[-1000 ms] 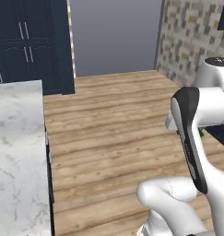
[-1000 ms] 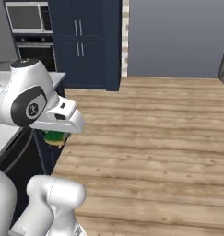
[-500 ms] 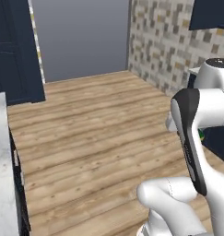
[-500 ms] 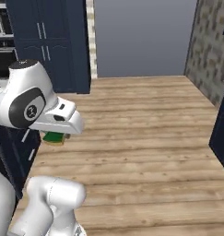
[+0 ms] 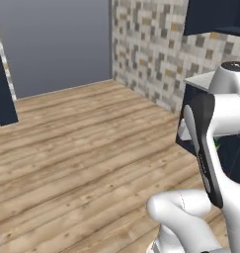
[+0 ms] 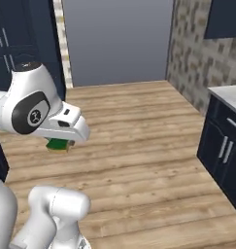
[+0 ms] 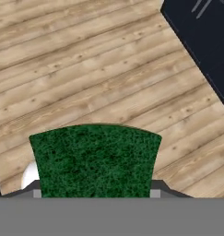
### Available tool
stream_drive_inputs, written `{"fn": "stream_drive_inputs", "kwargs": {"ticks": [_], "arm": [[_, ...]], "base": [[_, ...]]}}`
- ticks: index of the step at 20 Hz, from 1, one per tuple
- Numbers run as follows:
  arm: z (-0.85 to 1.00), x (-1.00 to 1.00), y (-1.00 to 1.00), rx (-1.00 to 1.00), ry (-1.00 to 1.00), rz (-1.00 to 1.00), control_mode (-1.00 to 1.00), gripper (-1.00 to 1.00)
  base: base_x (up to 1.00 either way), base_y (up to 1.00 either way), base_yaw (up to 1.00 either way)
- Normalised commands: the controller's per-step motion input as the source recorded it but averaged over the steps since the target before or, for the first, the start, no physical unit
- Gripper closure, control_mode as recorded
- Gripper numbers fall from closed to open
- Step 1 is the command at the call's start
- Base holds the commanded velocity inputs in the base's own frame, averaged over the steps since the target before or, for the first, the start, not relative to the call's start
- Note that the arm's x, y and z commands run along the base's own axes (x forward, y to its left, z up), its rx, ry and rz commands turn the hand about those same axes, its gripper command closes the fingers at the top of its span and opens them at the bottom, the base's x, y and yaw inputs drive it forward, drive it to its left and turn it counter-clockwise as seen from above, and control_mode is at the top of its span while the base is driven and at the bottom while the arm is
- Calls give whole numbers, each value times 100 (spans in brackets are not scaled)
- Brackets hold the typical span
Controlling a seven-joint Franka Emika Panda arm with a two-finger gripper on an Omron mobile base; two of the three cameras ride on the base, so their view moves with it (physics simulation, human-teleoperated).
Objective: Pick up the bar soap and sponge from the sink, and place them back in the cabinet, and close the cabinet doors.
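Claw [image 7: 95, 196] clamped on the sponge [image 7: 95, 159], green face toward the hand view's camera at bottom centre of that frame. Right base view: sponge [image 6: 59, 144] pokes out under the white hand, left of centre, held above the wood floor [image 6: 139, 141]. Navy base cabinet [image 6: 226, 151] with silver handles at right edge, grey wall [image 6: 117, 39] at top centre, tiled wall [image 5: 156, 49] upper right in right base view.
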Motion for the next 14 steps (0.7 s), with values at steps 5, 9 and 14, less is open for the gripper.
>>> {"fn": "stream_drive_inputs", "kwargs": {"ticks": [5, 9, 14], "arm": [[0, 0, 0, 0, 0, 0, 100, 100], [0, 0, 0, 0, 0, 0, 100, 100], [0, 0, 0, 0, 0, 0, 100, 100]], "base": [[59, 0, -38], [51, 7, -42], [56, 25, -43]]}}
